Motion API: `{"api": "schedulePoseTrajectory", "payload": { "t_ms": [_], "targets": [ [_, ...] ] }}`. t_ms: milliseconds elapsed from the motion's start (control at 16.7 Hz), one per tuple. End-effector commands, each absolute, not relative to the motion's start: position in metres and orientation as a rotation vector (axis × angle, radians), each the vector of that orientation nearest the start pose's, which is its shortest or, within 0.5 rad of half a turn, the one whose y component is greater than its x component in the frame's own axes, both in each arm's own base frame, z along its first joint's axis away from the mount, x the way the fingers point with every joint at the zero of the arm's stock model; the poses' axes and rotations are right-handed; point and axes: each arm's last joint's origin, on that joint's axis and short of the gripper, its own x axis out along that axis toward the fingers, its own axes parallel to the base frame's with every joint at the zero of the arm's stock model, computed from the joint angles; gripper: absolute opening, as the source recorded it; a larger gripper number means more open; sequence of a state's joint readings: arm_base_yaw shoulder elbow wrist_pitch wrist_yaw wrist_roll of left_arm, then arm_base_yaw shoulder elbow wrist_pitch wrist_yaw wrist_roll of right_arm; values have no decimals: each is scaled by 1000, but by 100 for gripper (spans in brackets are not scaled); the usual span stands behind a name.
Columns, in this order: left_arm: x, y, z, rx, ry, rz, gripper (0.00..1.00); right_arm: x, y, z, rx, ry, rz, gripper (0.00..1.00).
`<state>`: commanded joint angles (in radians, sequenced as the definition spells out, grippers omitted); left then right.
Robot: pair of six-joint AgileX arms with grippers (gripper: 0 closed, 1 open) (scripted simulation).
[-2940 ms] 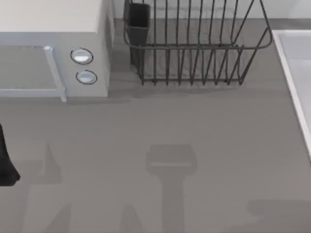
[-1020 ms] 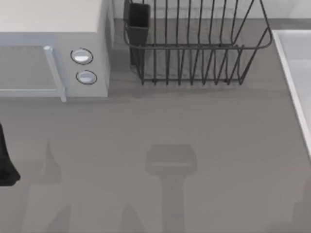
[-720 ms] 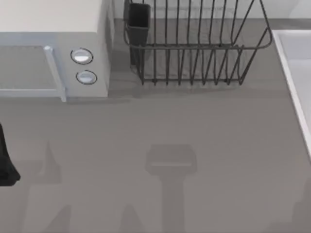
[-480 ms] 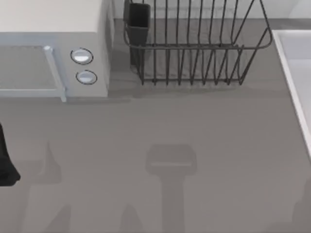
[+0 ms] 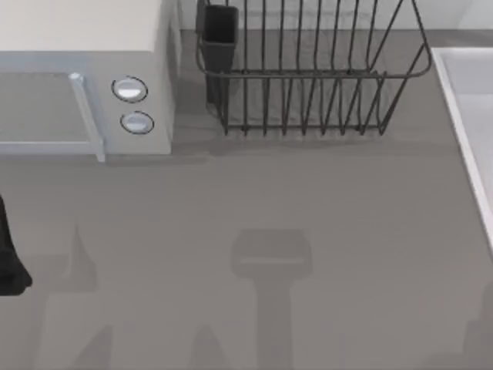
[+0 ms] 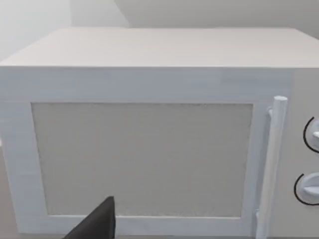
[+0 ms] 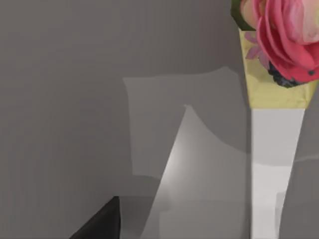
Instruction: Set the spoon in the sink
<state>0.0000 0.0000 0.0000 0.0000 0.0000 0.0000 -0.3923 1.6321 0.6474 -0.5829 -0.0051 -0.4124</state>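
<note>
Over the grey table (image 5: 308,200), right gripper (image 7: 99,221) poised above the bare top, with the spoon (image 7: 279,45) ahead of it and apart from it, untouched. Red-pink, with a yellow band beneath and a pale strip running on toward the camera, which may be the handle. Grip state not to be told from these pictures, and nothing seen held. Sink (image 5: 461,131) along the table's right edge, its whitish rim slanting from far to near, well right of the dish rack (image 5: 308,77). Judged to be the approach before the pick: best done by bringing the gripper squarely over the narrow pale strip rather than the patterned end, opening wide enough to straddle it, then descending straight so as not to nudge the spoon aside. After that, lifting high enough to pass the raised rim before releasing low inside the basin. Left gripper (image 6: 97,221) parked at the near left, facing the microwave (image 6: 149,149), its state likewise impossible to tell.
</note>
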Motion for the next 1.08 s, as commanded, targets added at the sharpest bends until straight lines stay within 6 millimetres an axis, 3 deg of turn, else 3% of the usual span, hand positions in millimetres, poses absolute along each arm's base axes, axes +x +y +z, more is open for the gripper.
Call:
{"api": "schedulePoseTrajectory", "payload": {
  "t_ms": [120,180,420,840,1080],
  "targets": [
    [106,-1,160,0,0,0,100,210,-87,93,-14,1566,19,0],
    [106,-1,160,0,0,0,100,212,-88,115,-16,1533,16,0],
    [106,-1,160,0,0,0,100,218,-90,132,-20,1525,16,0],
    [106,-1,160,0,0,0,100,214,-89,204,-11,1547,22,0],
    [106,-1,160,0,0,0,100,212,-88,215,-16,1533,16,0]
  ]
}}
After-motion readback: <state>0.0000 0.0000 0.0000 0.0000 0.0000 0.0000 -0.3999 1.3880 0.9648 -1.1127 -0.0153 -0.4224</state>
